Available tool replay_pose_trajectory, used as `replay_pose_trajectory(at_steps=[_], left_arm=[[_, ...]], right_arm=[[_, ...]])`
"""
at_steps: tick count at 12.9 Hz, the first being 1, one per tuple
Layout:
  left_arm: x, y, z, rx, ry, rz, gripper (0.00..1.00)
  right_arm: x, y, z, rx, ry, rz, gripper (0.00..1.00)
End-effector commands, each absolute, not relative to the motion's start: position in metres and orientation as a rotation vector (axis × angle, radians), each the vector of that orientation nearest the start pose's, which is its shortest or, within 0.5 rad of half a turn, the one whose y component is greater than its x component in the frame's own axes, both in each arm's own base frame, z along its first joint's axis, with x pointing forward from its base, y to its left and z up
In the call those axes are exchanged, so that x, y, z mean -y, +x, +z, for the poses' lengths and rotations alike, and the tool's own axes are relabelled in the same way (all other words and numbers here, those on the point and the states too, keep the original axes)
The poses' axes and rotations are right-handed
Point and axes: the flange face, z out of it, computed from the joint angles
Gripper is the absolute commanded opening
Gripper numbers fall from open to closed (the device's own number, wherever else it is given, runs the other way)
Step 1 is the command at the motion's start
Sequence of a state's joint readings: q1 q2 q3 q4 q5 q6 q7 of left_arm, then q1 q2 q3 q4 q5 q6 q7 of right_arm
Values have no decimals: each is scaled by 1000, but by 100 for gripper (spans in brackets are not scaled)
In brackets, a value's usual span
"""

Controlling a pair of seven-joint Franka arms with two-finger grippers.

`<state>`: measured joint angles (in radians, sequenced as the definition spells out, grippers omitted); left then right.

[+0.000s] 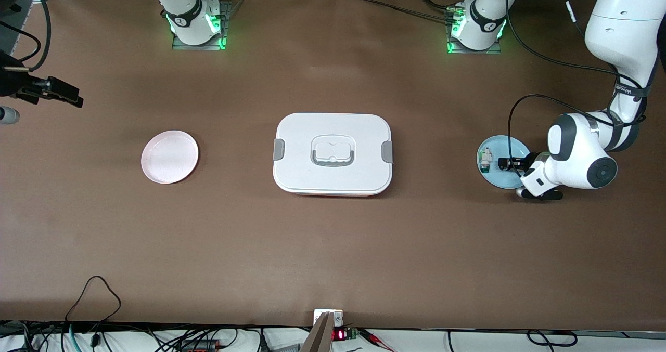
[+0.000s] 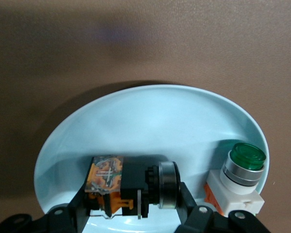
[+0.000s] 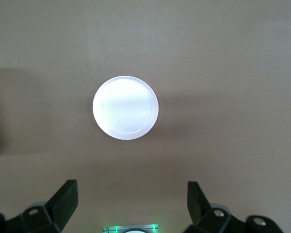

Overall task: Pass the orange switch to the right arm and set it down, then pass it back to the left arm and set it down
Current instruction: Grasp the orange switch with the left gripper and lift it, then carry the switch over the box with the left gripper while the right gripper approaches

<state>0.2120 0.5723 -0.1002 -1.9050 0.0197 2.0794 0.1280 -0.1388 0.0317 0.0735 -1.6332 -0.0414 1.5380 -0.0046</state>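
The orange switch [image 2: 131, 182] lies on its side in the pale blue plate [image 2: 150, 121], which sits at the left arm's end of the table [image 1: 503, 179]. My left gripper [image 2: 133, 206] is low in the plate, with one finger against the switch's orange end and the other against its silver ring. In the front view the switch [image 1: 503, 163] shows as a dark piece at the left gripper [image 1: 512, 164]. My right gripper [image 3: 133, 199] is open and empty, high over the right arm's end of the table [image 1: 65, 96]. The white box [image 1: 333, 128] sits mid-table between the plates.
A white-and-green component [image 2: 240, 174] lies on its side in the blue plate beside the switch, also in the front view [image 1: 486, 158]. A pink plate [image 1: 169, 156] lies toward the right arm's end and shows empty in the right wrist view [image 3: 125, 107]. Cables hang at the table's near edge.
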Motion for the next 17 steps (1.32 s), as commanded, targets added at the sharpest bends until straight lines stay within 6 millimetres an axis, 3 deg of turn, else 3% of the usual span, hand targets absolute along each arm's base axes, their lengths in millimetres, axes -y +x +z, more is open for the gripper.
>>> replay_pose_trajectory(at_steps=[1, 3, 5, 7, 10, 14, 17], left_arm=[[-65, 586, 189, -95, -3160, 580, 36], [-62, 594, 217, -98, -3153, 585, 36], [-62, 609, 247, -93, -3146, 626, 36], [-33, 621, 296, -95, -3130, 709, 33], [17, 624, 358, 69, -3086, 813, 31], [69, 601, 445, 216, -3156, 936, 27], [109, 586, 500, 390, -3183, 1174, 19]], right_arm=[[41, 557, 573, -86, -3154, 202, 100], [28, 562, 565, -44, -3153, 221, 100], [27, 562, 565, -49, -3145, 223, 100], [18, 560, 567, -42, -3094, 227, 100], [-2, 560, 569, -52, -2919, 211, 100], [-14, 575, 549, -117, -2676, 245, 100], [-28, 591, 528, -157, -2456, 278, 100]])
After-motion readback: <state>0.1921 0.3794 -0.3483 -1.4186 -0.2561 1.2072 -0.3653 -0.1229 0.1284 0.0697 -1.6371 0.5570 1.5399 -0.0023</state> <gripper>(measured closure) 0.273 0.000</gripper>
